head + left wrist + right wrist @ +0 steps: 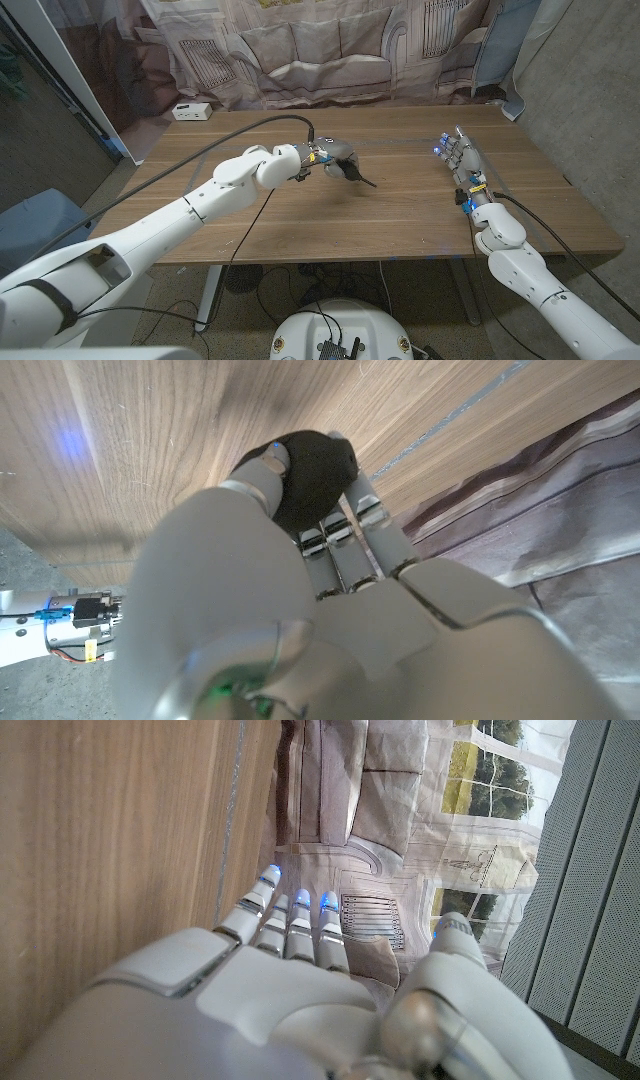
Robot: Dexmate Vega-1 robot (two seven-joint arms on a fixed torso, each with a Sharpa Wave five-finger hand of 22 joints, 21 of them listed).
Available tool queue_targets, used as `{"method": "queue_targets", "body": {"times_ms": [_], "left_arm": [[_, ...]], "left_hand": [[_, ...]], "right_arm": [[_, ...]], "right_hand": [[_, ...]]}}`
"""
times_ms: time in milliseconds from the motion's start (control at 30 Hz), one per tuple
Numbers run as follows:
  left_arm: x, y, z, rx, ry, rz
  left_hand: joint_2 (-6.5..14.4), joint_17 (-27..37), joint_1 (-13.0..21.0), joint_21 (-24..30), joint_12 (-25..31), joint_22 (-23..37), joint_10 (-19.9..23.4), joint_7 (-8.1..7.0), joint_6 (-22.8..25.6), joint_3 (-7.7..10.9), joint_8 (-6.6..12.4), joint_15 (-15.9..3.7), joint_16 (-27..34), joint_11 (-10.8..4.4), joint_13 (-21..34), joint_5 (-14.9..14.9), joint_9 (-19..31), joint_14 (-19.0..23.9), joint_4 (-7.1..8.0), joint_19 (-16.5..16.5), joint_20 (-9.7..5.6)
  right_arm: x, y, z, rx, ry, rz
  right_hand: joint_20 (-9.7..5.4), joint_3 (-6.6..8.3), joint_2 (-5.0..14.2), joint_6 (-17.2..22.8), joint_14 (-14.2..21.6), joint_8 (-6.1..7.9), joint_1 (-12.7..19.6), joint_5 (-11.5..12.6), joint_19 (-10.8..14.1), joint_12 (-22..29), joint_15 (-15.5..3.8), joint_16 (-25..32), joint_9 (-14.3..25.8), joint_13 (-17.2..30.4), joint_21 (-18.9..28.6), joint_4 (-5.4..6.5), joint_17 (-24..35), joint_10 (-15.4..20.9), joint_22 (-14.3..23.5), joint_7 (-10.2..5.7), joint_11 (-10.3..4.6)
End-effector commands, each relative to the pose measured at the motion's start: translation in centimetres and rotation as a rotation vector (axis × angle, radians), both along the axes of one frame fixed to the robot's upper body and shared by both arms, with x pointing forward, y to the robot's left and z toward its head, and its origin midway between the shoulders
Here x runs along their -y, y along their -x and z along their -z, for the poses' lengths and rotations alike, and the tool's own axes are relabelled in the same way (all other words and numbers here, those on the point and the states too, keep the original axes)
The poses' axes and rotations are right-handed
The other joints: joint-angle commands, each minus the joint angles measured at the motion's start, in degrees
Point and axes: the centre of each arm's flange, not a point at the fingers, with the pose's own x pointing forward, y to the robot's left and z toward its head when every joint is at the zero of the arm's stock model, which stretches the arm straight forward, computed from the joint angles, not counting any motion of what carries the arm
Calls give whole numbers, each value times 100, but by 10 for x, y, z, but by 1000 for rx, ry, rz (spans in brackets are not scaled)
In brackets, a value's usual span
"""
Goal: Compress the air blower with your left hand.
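Left arm [160,225] comes in from the near left corner and reaches toward mid-table. Left hand [325,157] grips the air blower [345,166], a black rubber bulb with a thin dark nozzle [364,181] poking out toward the robot's right, tip down near the wood. In the left wrist view the fingers [340,545] wrap round the black bulb [312,470] with the thumb [262,472] pressed on its other side; how far the bulb is squashed, cannot tell. Blower sits around the middle of the wooden table [400,215], slightly left of centre; it is lifted off the surface.

Right arm [530,275] enters from the near right corner. Right hand [458,155] is on the right side of the table, well apart from the blower, holding nothing, fingers [290,920] straight and slightly apart with blue-lit tips.

Far left corner of the table: small white box [193,111]. Behind the table hangs a printed backdrop cloth [330,45] showing a sofa.
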Motion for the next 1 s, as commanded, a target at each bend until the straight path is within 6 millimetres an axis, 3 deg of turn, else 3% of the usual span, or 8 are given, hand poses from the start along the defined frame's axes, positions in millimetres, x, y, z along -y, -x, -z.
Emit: {"method": "queue_targets", "body": {"times_ms": [33,133,367,733,1000], "left_arm": [[-3,-3,4,-36,49,37],[-3,-3,4,-40,47,38],[-3,-3,3,-35,46,32],[-3,-4,3,-28,46,26],[-3,-3,2,-18,32,17]], "left_hand": [[56,10,89,235,75,30,227,45,252,109,70,-349,90,-2,56,30,39,542,-32,428,-103],[52,51,243,399,166,16,494,36,544,171,148,-448,177,-28,111,28,59,838,-93,704,-236],[51,25,379,532,232,5,661,73,813,257,211,-469,200,17,195,32,75,1098,-103,890,-344],[53,27,428,562,247,1,698,96,873,291,208,-461,183,48,244,29,77,1150,-90,877,-342],[29,93,401,524,192,4,582,36,716,237,108,-406,125,37,310,10,82,984,-37,618,-248]], "right_arm": [[-2,-3,1,-5,1,-3],[-3,-3,1,-6,-1,-2],[-2,-3,2,-9,-2,0],[-3,-3,3,-13,-2,0],[-3,-2,3,-13,-2,1]], "right_hand": [[35,-30,40,48,35,0,12,-5,27,15,10,15,28,17,41,-7,7,47,21,-6,-23],[36,-31,40,48,32,0,13,-5,28,15,6,13,28,17,41,-7,7,46,21,-2,-25],[37,-30,44,49,34,0,13,-5,30,14,-1,14,28,17,41,-6,8,47,21,0,-33],[38,-33,42,52,38,-1,11,-5,34,16,7,15,28,17,41,-6,8,55,21,-2,-26],[37,-35,42,48,39,-3,10,-6,34,16,6,15,28,17,41,-5,8,56,22,1,-25]]}}
